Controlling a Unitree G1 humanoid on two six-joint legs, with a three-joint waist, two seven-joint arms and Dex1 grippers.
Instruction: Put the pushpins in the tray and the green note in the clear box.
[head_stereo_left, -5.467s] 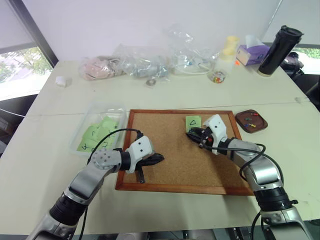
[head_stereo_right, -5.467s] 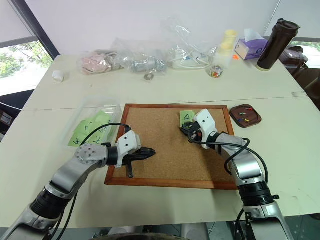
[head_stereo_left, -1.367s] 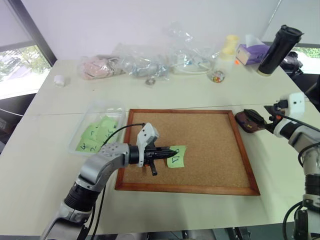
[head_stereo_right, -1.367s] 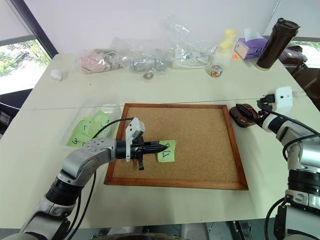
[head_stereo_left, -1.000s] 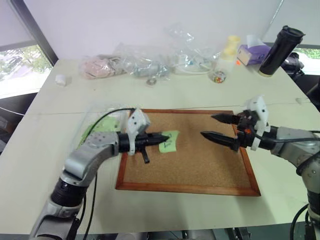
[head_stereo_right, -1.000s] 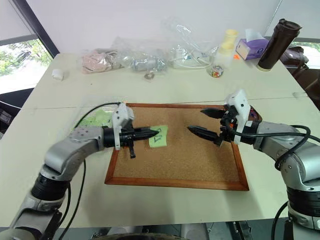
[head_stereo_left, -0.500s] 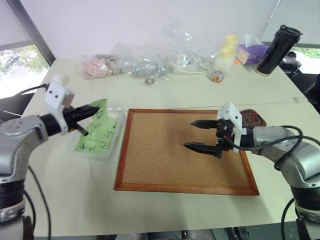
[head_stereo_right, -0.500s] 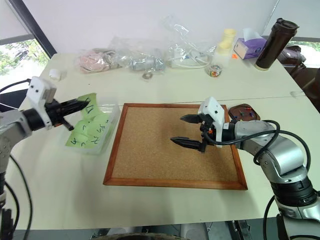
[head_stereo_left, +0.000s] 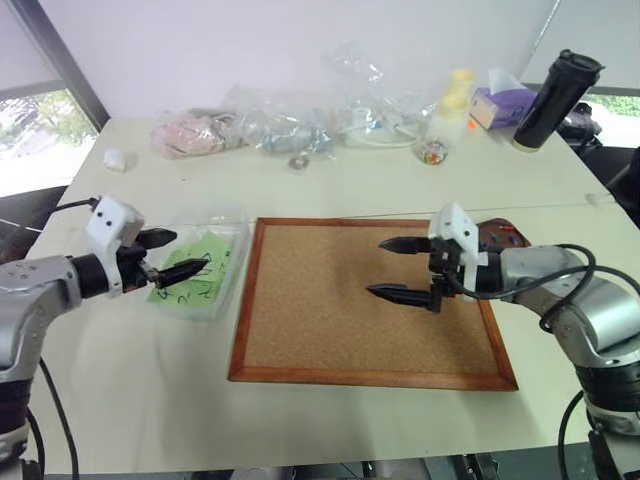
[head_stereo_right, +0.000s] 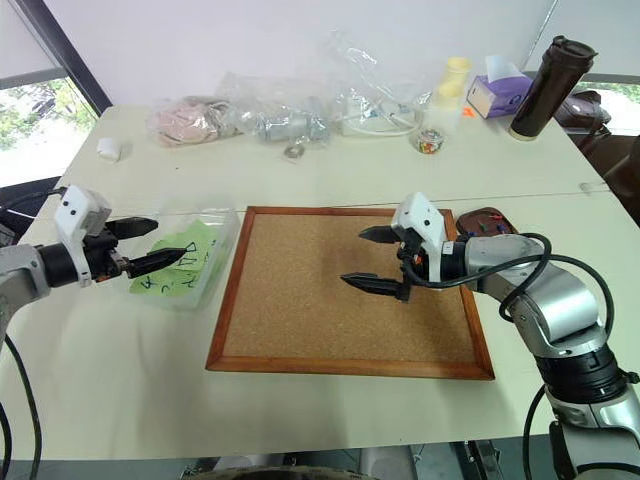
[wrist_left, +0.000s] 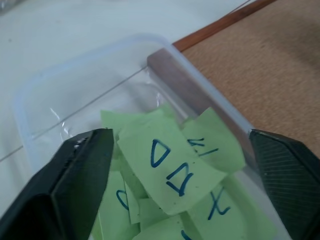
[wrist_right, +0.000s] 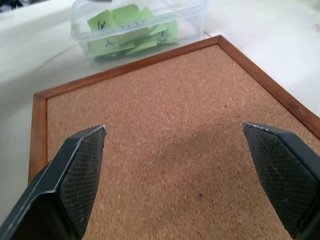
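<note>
The green note (wrist_left: 167, 160) with its hand-drawn triangle lies on top of several other green notes inside the clear box (head_stereo_left: 238, 270), left of the cork board. My left gripper (head_stereo_left: 186, 252) hovers open just above that box, holding nothing. My right gripper (head_stereo_left: 377, 267) hangs open and empty over the middle right of the cork board (head_stereo_left: 320, 320). The dark brown tray (head_stereo_right: 488, 218) sits beyond the board's right edge, partly hidden behind my right hand. I cannot make out the pushpins from here.
Clear plastic bags (head_stereo_left: 300, 120) crowd the table's far side, with a small jar of beads (head_stereo_left: 434, 152), a purple tissue box (head_stereo_left: 503, 105) and a tall black tumbler (head_stereo_left: 556, 98) to their right. A small white object (head_stereo_left: 115, 159) lies at the far left.
My left gripper carried the green note off the cork board to the clear box, then opened and let it drop inside. My right gripper came from the tray to over the board.
</note>
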